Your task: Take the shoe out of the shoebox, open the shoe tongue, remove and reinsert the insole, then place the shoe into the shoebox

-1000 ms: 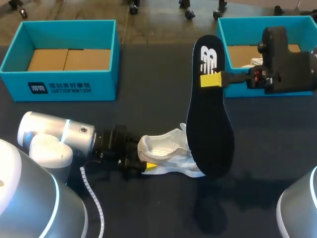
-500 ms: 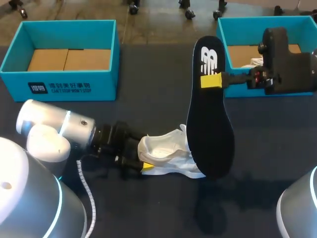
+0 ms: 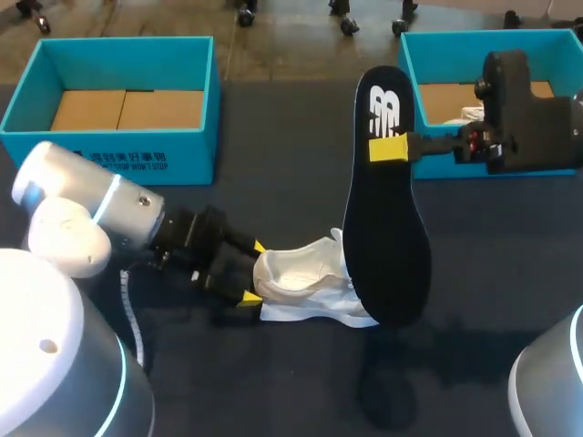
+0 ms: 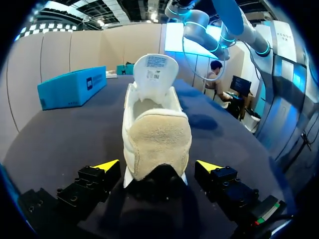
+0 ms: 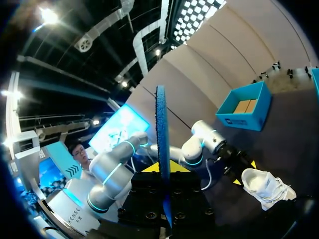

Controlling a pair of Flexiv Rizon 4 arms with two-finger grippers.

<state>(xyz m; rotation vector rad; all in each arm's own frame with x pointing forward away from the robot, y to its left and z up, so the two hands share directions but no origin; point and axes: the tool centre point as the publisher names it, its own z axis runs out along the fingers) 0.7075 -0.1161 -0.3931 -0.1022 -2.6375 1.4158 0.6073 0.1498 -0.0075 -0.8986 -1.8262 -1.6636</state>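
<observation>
Our right gripper (image 3: pixel 387 147) is clamped on the black insole (image 3: pixel 387 218), holding it upright, broad end down over the white shoe (image 3: pixel 305 287). The shoe lies on the dark table (image 3: pixel 273 182), outside both teal shoeboxes. Our left gripper (image 4: pixel 157 167) stands wide, one finger on each side of the heel, neither touching it.
</observation>
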